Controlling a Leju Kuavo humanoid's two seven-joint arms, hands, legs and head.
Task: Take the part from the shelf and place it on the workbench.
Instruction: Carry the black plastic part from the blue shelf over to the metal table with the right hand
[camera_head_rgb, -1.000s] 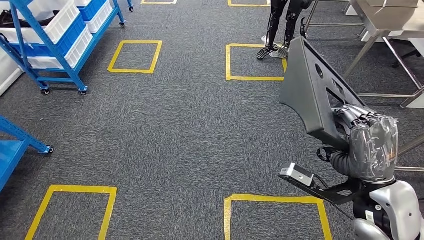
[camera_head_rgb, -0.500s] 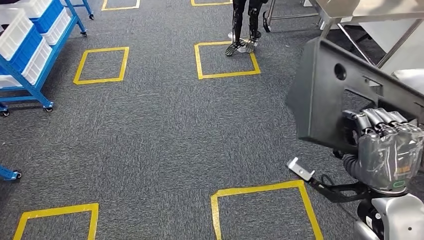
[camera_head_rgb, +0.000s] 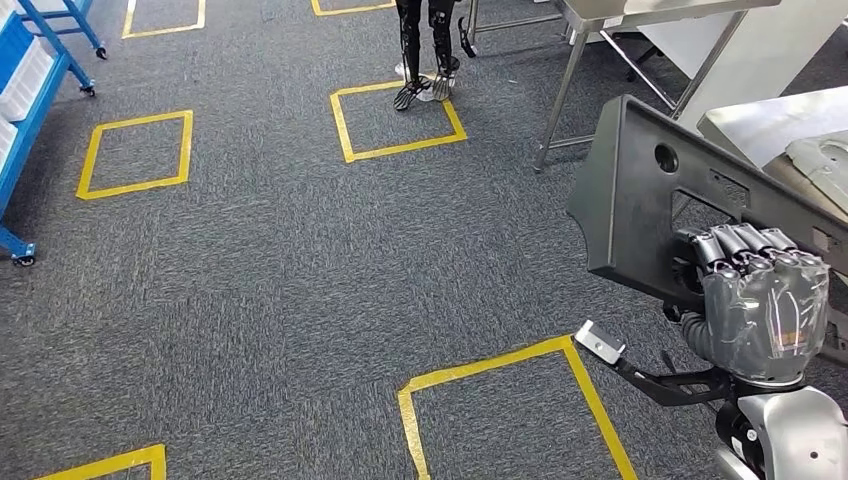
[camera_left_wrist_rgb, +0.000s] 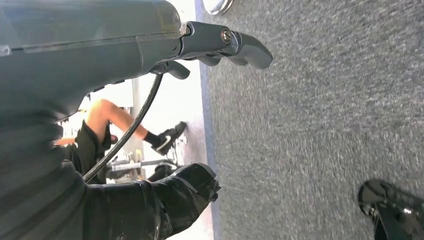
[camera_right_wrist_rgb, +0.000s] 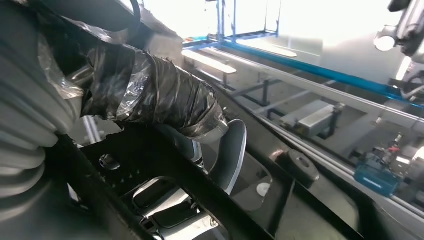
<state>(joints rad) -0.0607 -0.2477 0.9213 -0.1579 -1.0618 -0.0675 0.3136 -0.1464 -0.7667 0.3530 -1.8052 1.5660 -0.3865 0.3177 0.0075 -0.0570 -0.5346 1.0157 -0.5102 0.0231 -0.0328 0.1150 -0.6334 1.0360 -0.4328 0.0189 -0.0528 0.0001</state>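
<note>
Change: the whole head view has swung since a second ago as the robot turns; the blue shelf (camera_head_rgb: 20, 120) has slid off to the left edge, while the steel workbench (camera_head_rgb: 770, 125) has come into sight on the right. The part keeps its place in the robot's grip
Part: one large dark plastic panel (camera_head_rgb: 640, 200), held upright and tilted in front of the robot's right side, off the floor and just short of the workbench
Right hand: the right hand (camera_head_rgb: 762, 300), wrapped in clear film, is closed around the panel's lower edge through a cut-out; the right wrist view shows its thumb (camera_right_wrist_rgb: 165, 95) pressed against the panel's inner face
Left hand: the left hand (camera_left_wrist_rgb: 220, 47) hangs over the carpet with nothing visibly in it; whether its fingers are spread or curled, the picture does not settle
Progress: pick-up from the shelf looks done and the carry is well advanced; the approach to the bench and the set-down remain
Count: one part, one workbench near, two full yellow floor squares (camera_head_rgb: 395, 118) and parts of others, one pair of a person's legs (camera_head_rgb: 420, 45) standing at the far square
</note>
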